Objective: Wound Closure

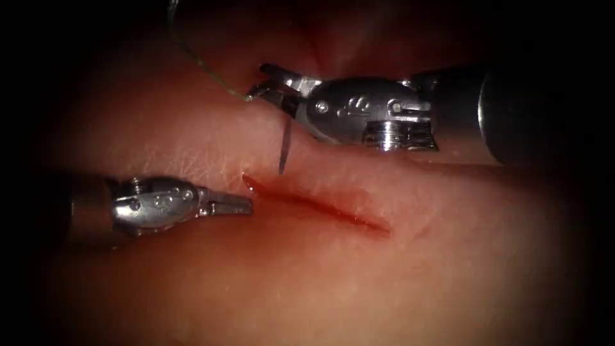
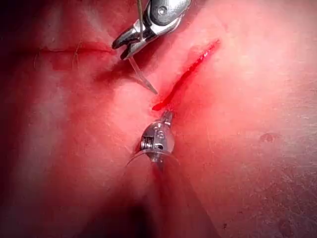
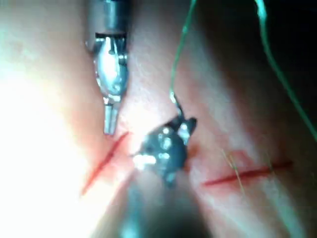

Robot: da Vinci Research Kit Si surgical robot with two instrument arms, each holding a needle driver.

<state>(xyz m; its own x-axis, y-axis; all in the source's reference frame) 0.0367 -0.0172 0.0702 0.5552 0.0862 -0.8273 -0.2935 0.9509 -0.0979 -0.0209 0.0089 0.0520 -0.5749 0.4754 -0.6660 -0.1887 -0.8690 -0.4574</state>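
While the right claw (image 1: 272, 86) grips the needle (image 1: 284, 150) near its threaded end, tip poised just above the cut (image 1: 320, 204), clear of the tissue (image 1: 192, 147), the left claw (image 1: 232, 205) rests closed, holding nothing.

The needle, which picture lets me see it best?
The endoscope view: the needle hangs point-down from the right tool, above the cut's left end, not in the tissue. The left wrist view shows it too; in the right wrist view I cannot make it out.
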